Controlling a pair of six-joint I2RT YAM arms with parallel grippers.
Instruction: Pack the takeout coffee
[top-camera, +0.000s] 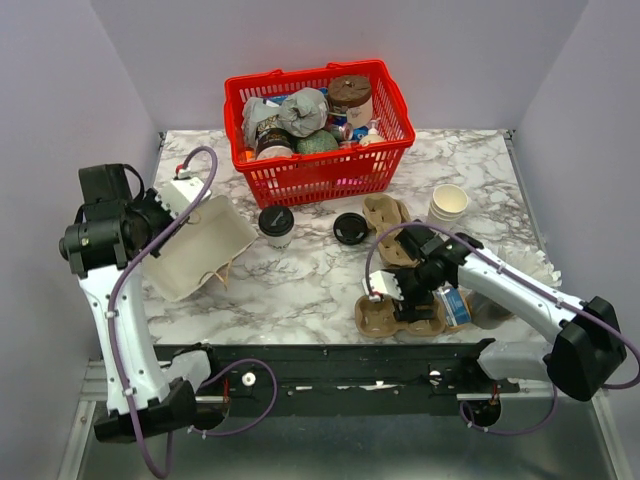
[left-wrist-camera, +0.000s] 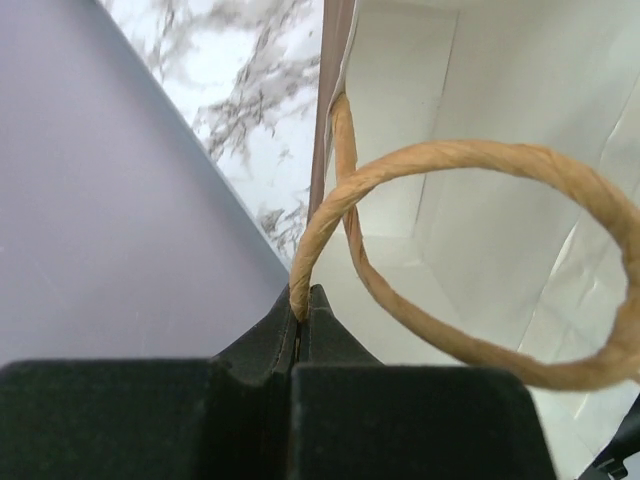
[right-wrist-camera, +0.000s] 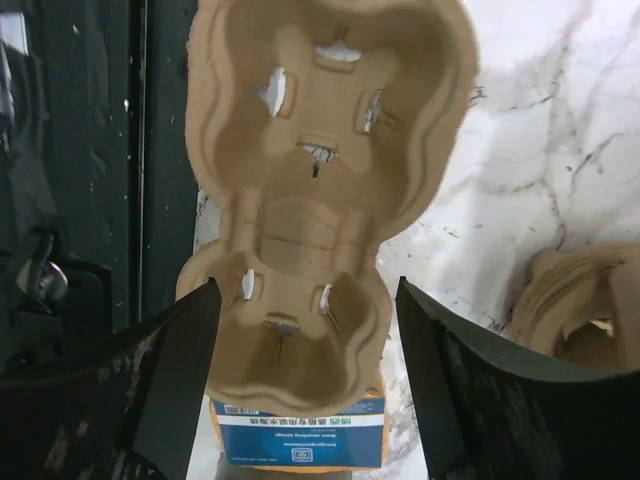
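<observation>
Top external: left jaws clamped on bag handle (left-wrist-camera: 450, 152), arm raised; right jaws apart astride carrier (right-wrist-camera: 300, 200).

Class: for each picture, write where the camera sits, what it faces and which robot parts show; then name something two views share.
Top external: above, behind the arms, looking down on the table; both arms show.
Left wrist: faces into the white bag; shut left gripper pinches its handle.
Right wrist: looks down on the cup carrier, open right gripper straddling it.
Shared: that carrier, top and right.
</observation>
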